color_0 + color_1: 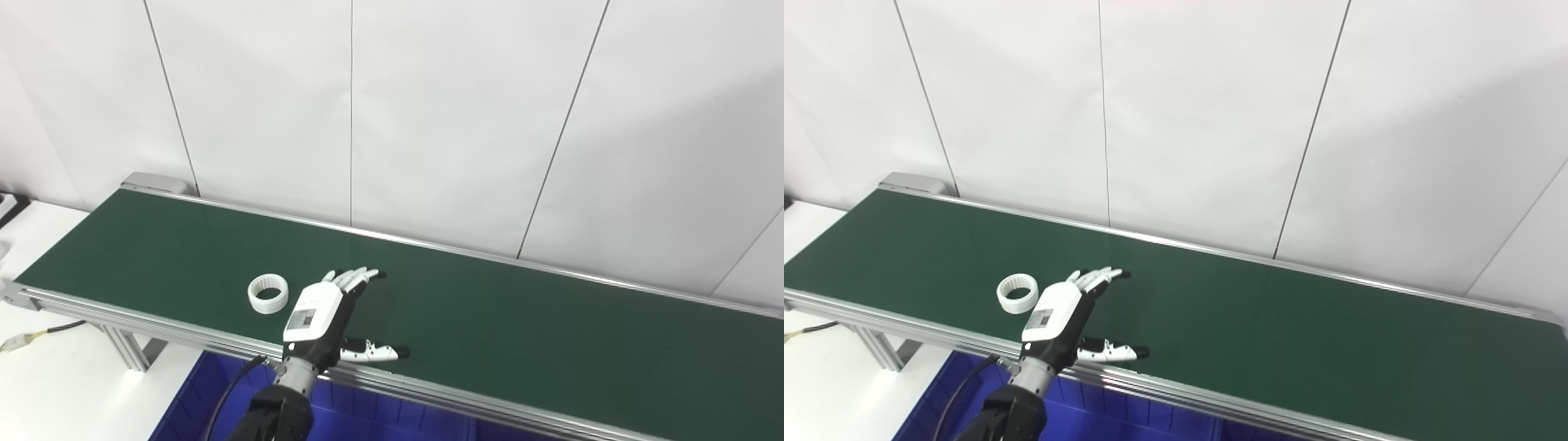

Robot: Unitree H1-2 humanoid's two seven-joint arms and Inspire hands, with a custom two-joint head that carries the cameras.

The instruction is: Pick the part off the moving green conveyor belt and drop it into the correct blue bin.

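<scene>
A white ring-shaped part [268, 293] lies flat on the green conveyor belt [490, 306], near its front edge at the left; it also shows in the right eye view [1017, 294]. My left hand [334, 309] is open over the belt just right of the ring, fingers stretched away from me and thumb spread to the right, apart from the ring. It holds nothing. My right hand is out of view.
A blue bin [380, 419] stands below the belt's front rail, under my left arm. The belt's aluminium frame [184, 334] runs along the front. A white table [55, 380] with a cable [37, 334] lies at the left. White wall panels stand behind.
</scene>
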